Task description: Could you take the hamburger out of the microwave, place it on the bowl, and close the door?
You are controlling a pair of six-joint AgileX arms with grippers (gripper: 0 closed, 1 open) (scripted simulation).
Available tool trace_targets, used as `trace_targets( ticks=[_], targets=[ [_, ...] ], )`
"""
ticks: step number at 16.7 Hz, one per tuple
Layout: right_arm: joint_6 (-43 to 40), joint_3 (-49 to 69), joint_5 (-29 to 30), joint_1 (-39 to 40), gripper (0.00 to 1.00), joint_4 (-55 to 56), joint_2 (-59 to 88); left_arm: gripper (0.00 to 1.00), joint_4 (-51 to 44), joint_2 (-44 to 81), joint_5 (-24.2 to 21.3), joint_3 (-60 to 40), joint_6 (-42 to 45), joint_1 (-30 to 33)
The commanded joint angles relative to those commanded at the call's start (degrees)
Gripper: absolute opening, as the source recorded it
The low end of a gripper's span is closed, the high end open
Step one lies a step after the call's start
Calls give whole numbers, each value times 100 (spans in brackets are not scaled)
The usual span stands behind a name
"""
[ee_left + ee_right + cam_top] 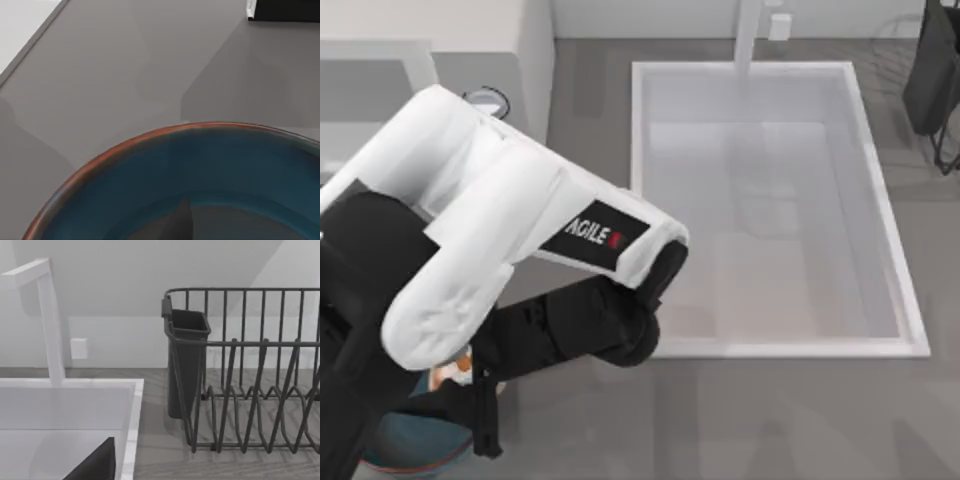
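Note:
My left arm (490, 250) covers the table's left side, and its gripper (483, 412) hangs over the near left corner. Under it lies the dark teal bowl (405, 447); its reddish-brown rim (150, 135) curves across the left wrist view. A small pale and orange piece of the hamburger (451, 372) peeks out beside the gripper, above the bowl's far edge. Whether it is held or resting I cannot tell. The white microwave (470, 35) stands at the far left, one knob (486, 100) showing. Its door is hidden behind my arm. A dark part of my right gripper (95, 465) shows by the sink.
A white sink basin (645, 200) with a faucet (748, 35) takes up the table's middle and right. A black wire dish rack (250, 375) with a dark cutlery cup (186, 365) stands at the far right. Bare grey counter (740, 420) runs along the front.

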State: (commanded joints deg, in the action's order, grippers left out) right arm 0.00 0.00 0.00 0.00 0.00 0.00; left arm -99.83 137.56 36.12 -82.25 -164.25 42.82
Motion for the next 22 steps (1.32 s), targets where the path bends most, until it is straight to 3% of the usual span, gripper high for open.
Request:
trace_targets(
  ticks=[21, 22],
  targets=[
    [0, 0, 0, 0, 100, 0, 0, 0, 845, -120, 337, 1042, 209, -373],
    [0, 0, 0, 0, 100, 0, 0, 8, 845, -120, 337, 1042, 209, -373]
  ],
)
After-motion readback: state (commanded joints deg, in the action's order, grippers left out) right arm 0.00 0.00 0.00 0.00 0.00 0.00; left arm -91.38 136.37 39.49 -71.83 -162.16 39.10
